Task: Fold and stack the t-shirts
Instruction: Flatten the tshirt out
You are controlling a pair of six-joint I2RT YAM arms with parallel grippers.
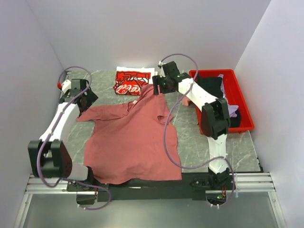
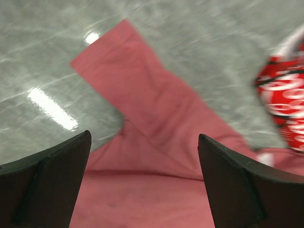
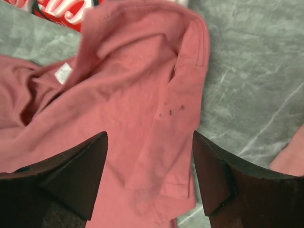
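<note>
The dusty-rose shirt (image 1: 135, 137) lies spread on the table (image 1: 190, 137), but not flat: the collar end is rumpled and the right shoulder is bunched and doubled over itself. That looks like the likeliest trouble. A pinch there could catch two layers, or only the top ridge, so the fold comes out crooked or the cloth slips free on the lift. The hem reaches the table's near edge, so a hard pull toward the arms might drag it off.

The left pincer (image 2: 145, 137) hangs with jaws wide and nothing between them. The shirt's left sleeve (image 2: 128, 76) lies just ahead of its tips, with the body of the shirt beneath. The right pincer (image 3: 149, 137) is also wide and empty, and the bunched shoulder runs under its gap and on ahead. Neither one touches the cloth.

Ahead and to the left of the right pincer, just past the collar, sits the folded red-and-white shirt (image 1: 130, 83). A careless sweep could shove it. The red bin (image 1: 240, 102) stands off to that pincer's right.
</note>
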